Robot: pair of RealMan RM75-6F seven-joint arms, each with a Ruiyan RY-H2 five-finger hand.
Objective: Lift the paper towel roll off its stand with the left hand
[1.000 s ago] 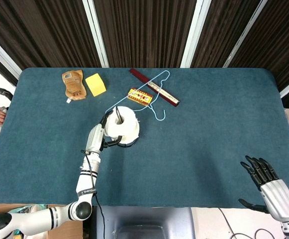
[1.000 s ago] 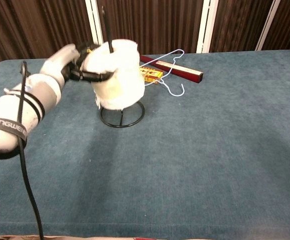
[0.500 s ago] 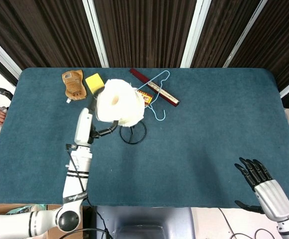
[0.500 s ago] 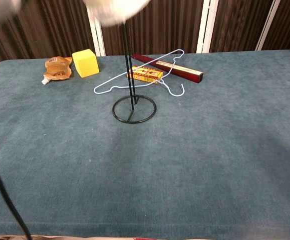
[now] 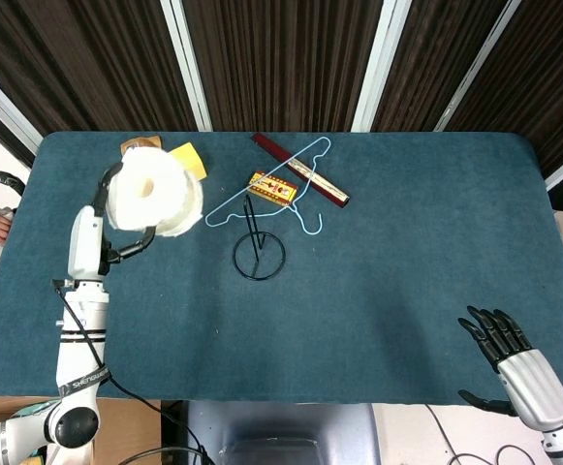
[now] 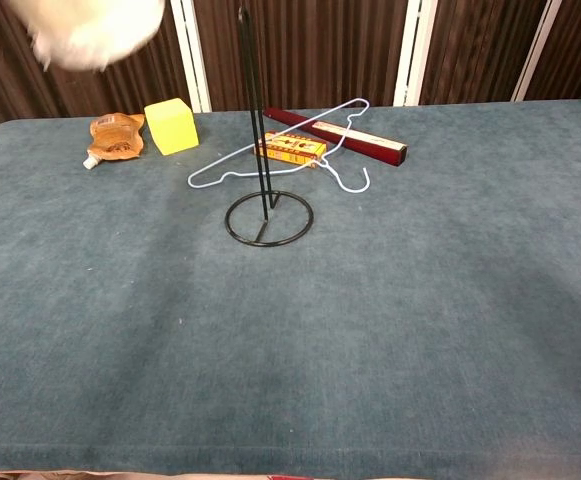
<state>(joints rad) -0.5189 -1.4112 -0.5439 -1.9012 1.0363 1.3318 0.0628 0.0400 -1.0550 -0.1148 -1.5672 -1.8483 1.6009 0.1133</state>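
You have the tabletop [image 5: 407, 242] under you, and the roll [image 5: 153, 192] is up in the air over its far left part, clear of the stand [image 5: 258, 254] and well to its left. In the head view the roll's core hole faces up at the camera, so its long axis runs roughly upright — in the chest view only its blurred underside [image 6: 90, 28] shows at the top left. Your left hand [image 5: 116, 218] holds the roll, dark fingers wrapped around its left and near sides. Half a second ago the roll hung just above the stand's rod; it has since gone left, and it now covers most of the pouch [image 6: 116, 136] and part of the yellow block [image 6: 171, 125]. The stand has not moved in that half second, its ring base near the middle of the tabletop. Your right hand [image 5: 514, 354] rests off the near right edge, fingers spread and holding nothing, much as before.
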